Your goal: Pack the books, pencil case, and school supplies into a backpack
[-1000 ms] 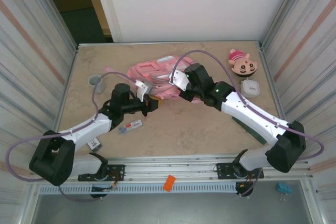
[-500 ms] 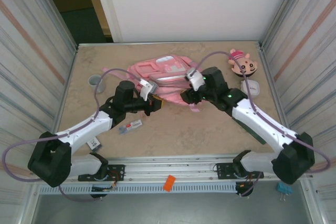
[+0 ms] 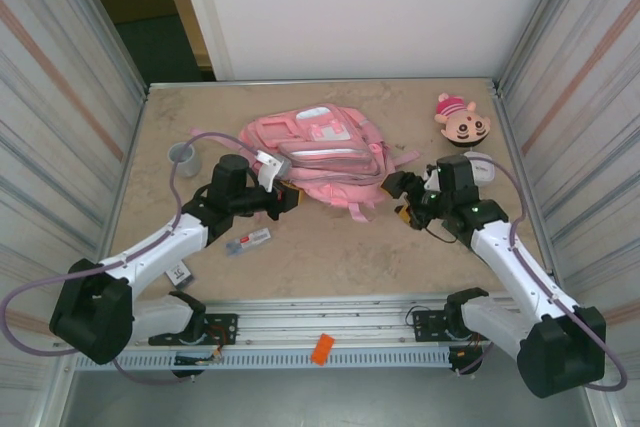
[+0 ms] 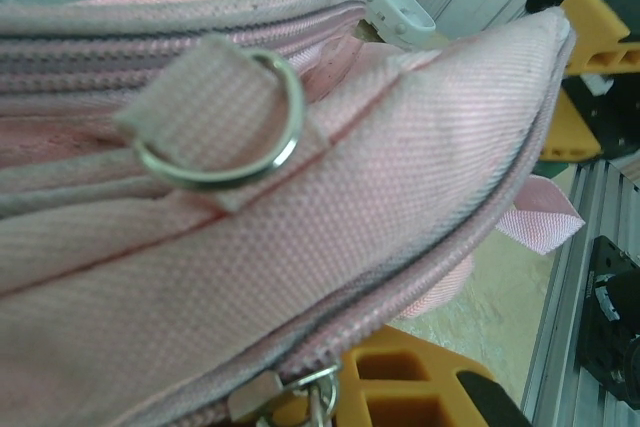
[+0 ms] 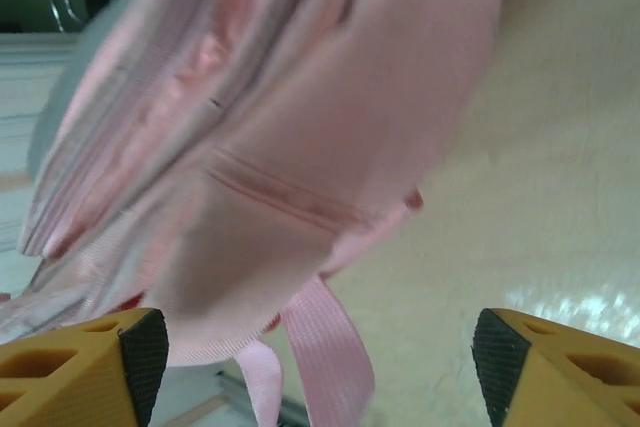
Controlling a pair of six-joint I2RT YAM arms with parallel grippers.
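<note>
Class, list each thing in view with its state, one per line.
backpack: lying flat on the table
left gripper: shut on the backpack's edge
right gripper: open, empty
grey cup: upright
stick-like pack: lying on the table, not packed

The beige, stone-patterned table [image 3: 330, 257] carries a pink backpack [image 3: 315, 152] lying flat toward its far middle. Left of the backpack stands a grey cup [image 3: 183, 154], and a small whitish pack [image 3: 247, 241] lies nearer, off its left corner. Right of the backpack sit a plush head [image 3: 462, 120] and, nearer, a white box [image 3: 483, 161].
</note>
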